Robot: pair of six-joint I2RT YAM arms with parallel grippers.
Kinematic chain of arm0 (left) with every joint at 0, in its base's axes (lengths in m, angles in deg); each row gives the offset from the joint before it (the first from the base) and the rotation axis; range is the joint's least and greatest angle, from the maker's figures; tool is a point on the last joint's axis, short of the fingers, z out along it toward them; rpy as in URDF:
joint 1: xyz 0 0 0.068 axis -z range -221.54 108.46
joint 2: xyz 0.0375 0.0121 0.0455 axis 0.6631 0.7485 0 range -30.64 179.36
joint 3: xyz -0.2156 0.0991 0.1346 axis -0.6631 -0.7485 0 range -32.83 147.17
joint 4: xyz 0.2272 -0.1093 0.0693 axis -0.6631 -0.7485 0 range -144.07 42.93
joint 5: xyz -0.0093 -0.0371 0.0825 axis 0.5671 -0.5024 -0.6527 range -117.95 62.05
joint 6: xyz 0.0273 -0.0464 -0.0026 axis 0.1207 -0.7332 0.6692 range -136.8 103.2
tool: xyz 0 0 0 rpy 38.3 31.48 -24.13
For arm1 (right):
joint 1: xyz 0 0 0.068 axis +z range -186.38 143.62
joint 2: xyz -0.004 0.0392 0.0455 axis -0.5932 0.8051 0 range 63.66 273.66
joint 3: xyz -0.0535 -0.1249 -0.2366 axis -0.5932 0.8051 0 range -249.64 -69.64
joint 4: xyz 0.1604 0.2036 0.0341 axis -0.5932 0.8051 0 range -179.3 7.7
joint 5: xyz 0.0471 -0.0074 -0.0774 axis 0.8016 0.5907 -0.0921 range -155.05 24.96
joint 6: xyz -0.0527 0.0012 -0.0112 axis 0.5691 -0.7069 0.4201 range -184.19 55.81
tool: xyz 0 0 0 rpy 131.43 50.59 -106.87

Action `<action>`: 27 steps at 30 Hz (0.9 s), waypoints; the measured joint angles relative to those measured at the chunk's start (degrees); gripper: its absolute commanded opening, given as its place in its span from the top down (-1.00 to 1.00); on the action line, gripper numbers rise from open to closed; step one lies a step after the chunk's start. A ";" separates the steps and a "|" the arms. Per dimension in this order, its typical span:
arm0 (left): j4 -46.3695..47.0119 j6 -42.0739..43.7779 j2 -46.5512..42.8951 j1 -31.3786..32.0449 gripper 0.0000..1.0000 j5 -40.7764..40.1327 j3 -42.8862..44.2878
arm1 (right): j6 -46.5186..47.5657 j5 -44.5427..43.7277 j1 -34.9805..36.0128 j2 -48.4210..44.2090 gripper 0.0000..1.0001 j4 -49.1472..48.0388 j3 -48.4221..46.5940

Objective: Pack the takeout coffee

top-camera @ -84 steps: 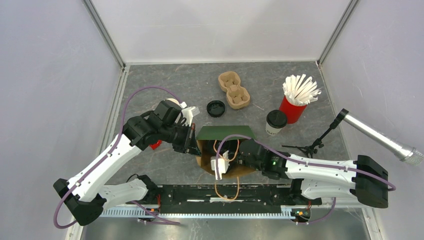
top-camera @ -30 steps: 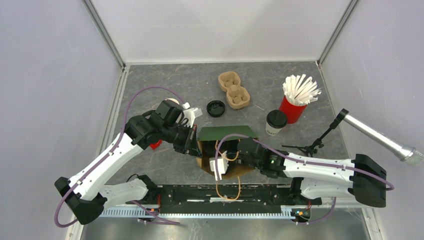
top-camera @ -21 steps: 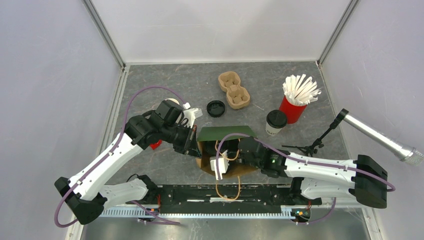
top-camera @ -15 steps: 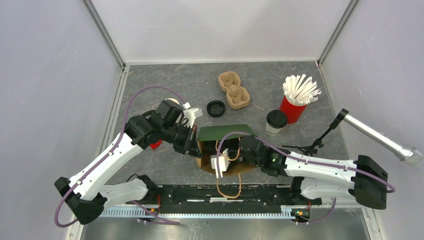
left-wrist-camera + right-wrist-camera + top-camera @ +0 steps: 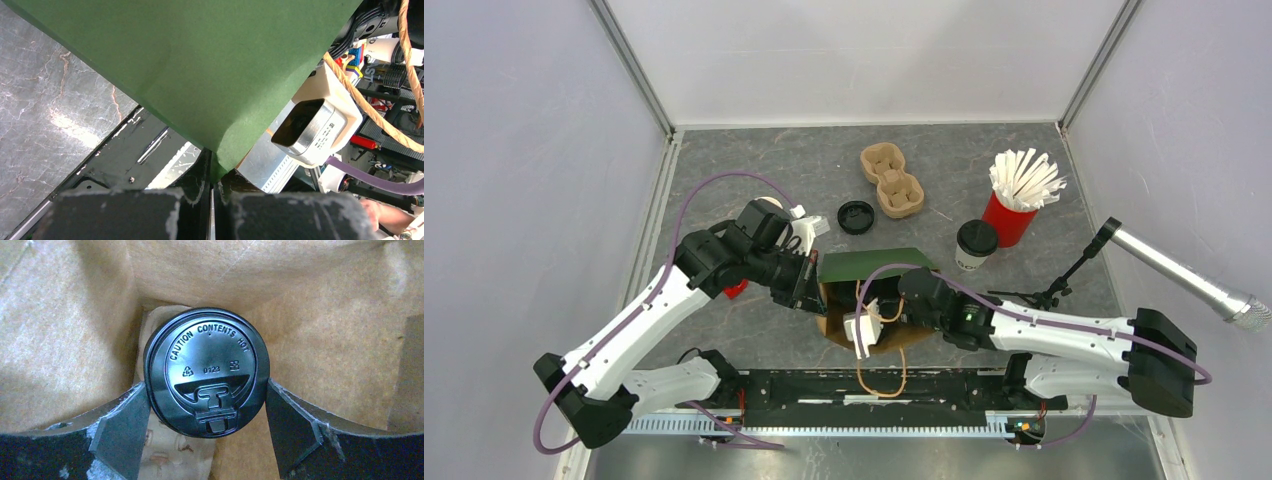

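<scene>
Right jaws are gripping the black-lidded coffee cup (image 5: 207,370) inside the green paper bag (image 5: 200,60) that left jaws are pinching; next, probably releasing.

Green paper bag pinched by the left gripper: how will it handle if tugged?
The green paper bag looks thin and creased, so probably floppy and light. Pinched at one edge by the left gripper, it may sag or tear.

Lidded cup (image 5: 206,372) sits inside the bag (image 5: 65,315).
</scene>
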 measured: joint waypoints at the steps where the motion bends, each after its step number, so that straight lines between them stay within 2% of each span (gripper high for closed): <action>1: 0.00 0.00 0.09 0.00 0.95 0.02 0.00 | 0.24 0.09 -0.02 0.17 -0.25 0.22 -0.20; 27: 0.39 0.00 1.29 0.00 0.95 0.44 0.33 | 4.02 -0.20 -0.07 6.82 -0.26 4.66 -5.18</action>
